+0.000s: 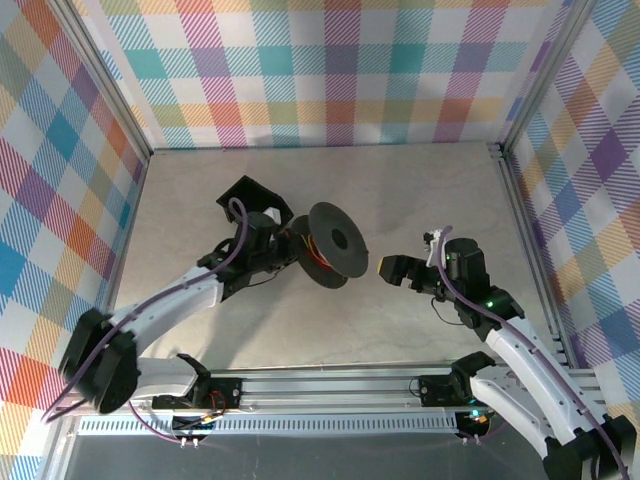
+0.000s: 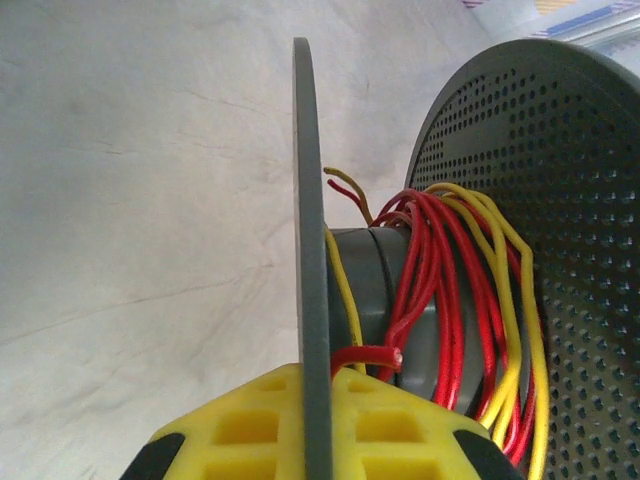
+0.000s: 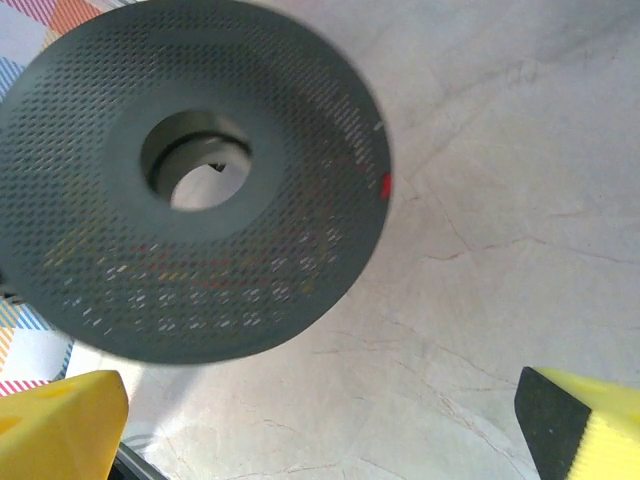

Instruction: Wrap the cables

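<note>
- Spool: dark grey, two round flanges joined by a hub, seen over the middle of the table; one flat face is turned toward the right arm
- Contact between spool and table: none; the spool is held up clear of it
- Left gripper: at the spool's left side, closed tight on the rim of the near flange, with a yellow pad on each side of that thin edge
- Cables: red and yellow wire wound on the spool's hub, between the two flanges
- Lay of the winding: loose and uneven; the turns cross one another and crowd toward the perforated far flange, leaving bare hub beside the near flange
- Loose ends: one red tip and one dull yellow tip stick up from the hub just beside the near flange; a further red end lies across the hub just above the left pads
- Right gripper: to the right of the spool, near it but apart from it, facing its flat outer face
- Right jaws: spread wide with nothing between them; the yellow fingers sit at the two lower corners of the right wrist view, the spool's face above them
- Outer face: finely perforated, with a round central hole; a small red speck shows at its right rim
</note>
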Robot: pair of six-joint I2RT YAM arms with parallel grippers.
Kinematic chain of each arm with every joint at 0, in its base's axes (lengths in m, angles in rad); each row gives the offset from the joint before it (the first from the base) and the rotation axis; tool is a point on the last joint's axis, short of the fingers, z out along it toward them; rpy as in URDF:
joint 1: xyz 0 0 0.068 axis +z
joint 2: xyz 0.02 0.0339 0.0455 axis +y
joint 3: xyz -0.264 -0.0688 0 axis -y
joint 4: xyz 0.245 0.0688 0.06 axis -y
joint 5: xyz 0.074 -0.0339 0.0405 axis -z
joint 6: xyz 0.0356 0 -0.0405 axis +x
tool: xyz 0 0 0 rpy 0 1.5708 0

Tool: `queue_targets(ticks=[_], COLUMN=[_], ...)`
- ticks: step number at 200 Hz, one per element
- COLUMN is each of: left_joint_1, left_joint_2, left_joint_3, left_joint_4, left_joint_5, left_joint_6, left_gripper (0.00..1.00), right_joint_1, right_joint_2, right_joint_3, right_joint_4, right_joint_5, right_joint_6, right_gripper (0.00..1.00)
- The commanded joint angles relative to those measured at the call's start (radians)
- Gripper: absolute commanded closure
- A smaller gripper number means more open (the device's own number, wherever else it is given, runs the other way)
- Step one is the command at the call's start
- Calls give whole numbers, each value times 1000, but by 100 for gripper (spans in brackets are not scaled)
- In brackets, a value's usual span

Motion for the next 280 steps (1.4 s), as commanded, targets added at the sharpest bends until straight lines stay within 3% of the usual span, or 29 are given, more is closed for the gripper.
queue_targets(ticks=[1,58,81,94,121,139,148,188,224,280], left_joint_1=[3,-9,-12,-13,-19,-25,-29,-31,-42,-141], left_joint_2=[99,527,576,578,521,449,407,235,133,-123], left_joint_3=[-14,44,34,26,18,37,47,48,40,18], left_joint_4=[525,983,975,953,805,590,467,135,-16,-300], left_joint_5=[87,208,188,178,147,118,89,-25,-78,-381], left_joint_6=[-152,-364,-361,-352,-305,-262,-236,-169,-132,50], left_gripper=[100,100,100,94,79,64,62,29,26,13], right_joint_1=[-17,-51,-56,-60,-71,-75,-78,-84,-87,-88], right_joint_2=[-11,-11,-4,-2,-1,1,5,23,18,-37], right_joint_3=[-14,-58,-64,-70,-81,-87,-88,-94,-76,-48], right_joint_4=[-10,1,1,1,5,12,17,34,11,-52], right_joint_5=[-20,15,13,12,6,1,-3,-17,-18,68], right_joint_6=[8,-22,-36,-44,-53,-53,-54,-52,-68,-117], right_gripper=[0,1,1,1,1,1,1,1,1,1])
